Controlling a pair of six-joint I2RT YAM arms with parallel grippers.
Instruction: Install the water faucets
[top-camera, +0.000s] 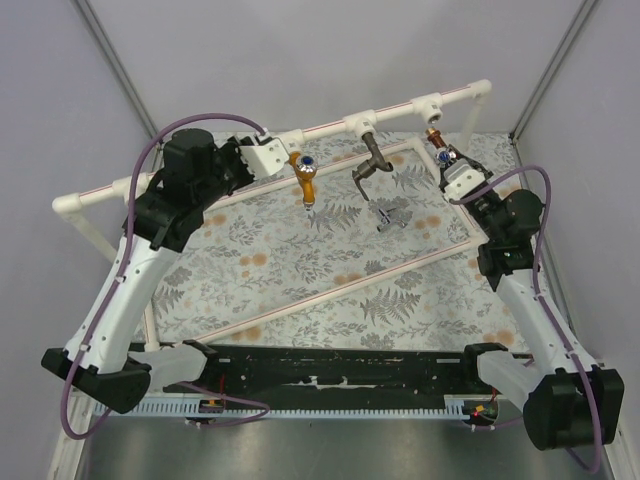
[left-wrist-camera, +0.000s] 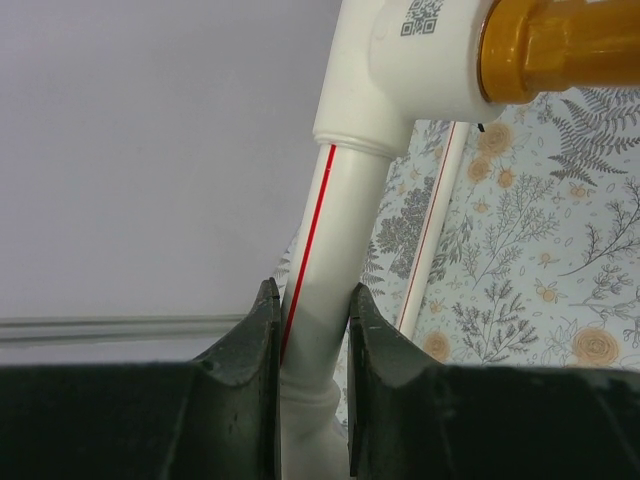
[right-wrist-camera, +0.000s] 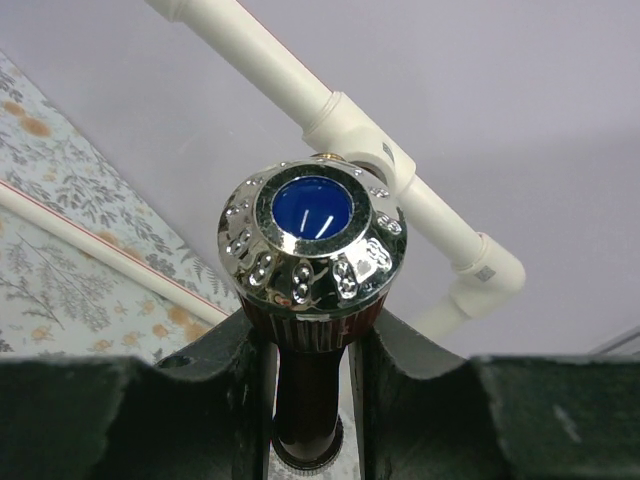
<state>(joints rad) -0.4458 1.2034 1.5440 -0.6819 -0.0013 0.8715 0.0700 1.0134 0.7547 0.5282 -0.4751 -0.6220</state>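
The right pincer (right-wrist-camera: 310, 340) is shut tight on the reddish-brown faucet (right-wrist-camera: 305, 390). Its two black fingers (right-wrist-camera: 250, 400) press on the sides of the dark body, just under a shiny round knob (right-wrist-camera: 312, 235) with a blue middle. This faucet (top-camera: 437, 140) is up in the air near the far right corner of the bench (top-camera: 300, 270). Its long side runs from the right pincer (top-camera: 452, 168) toward the far edge. Its brown end points at a T-fitting (top-camera: 428, 106) on the white pipe frame (top-camera: 200, 165). The end is very close to that fitting, but I cannot tell if it is screwed in.

The left pincer (left-wrist-camera: 311, 300) is closed around a straight bit of the white pipe (left-wrist-camera: 335, 230), the bit with a thin red line on it. From above, the left pincer (top-camera: 262, 152) is near the far edge, left of the middle.

Just beside it, the golden-orange faucet (top-camera: 305, 178) sits in another T-fitting (left-wrist-camera: 420, 70). Its long side points back toward the near edge of the bench.

The dark grey faucet (top-camera: 372, 160) sits in the middle fitting, and its bent spout also points toward the near edge.

The silver faucet (top-camera: 390, 215) lies flat on the flowery bench, just in front of the grey one. No pincer touches it.
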